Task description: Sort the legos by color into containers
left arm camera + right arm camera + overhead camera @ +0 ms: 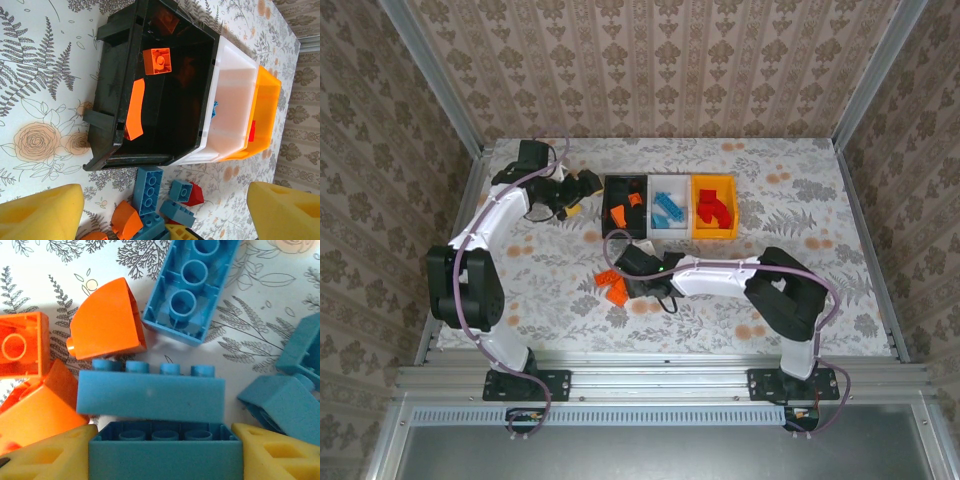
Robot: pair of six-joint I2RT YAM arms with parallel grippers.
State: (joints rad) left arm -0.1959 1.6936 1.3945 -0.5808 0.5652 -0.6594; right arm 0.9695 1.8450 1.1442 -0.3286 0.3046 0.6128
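Three bins stand touching in a row: the black bin (107, 100), the white bin (235, 85) and the yellow-orange bin (265, 105). The black bin holds two orange bricks (157, 61). A blue piece (215, 107) peeks out of the white one, and a red piece (251, 132) shows through the yellow-orange wall.

The left claw (162, 212) hangs just beside the black bin, spread wide, with nothing between its yellow pads (40, 212). It is away from a small loose heap (147, 190) of blue, orange and red bricks.

The right claw (165, 452) is low over that same heap (612, 287) near the table's middle. Its pads lie against both ends of one blue brick (165, 462). Around that brick lie three more blue ones, perhaps four, since the right edge cuts them off, and at least three orange.

The tablecloth (800, 200) is white with grey ferns and peach roses. Brown patterned wallpaper (670, 60) covers the walls, and metal rails (660, 372) edge the table.
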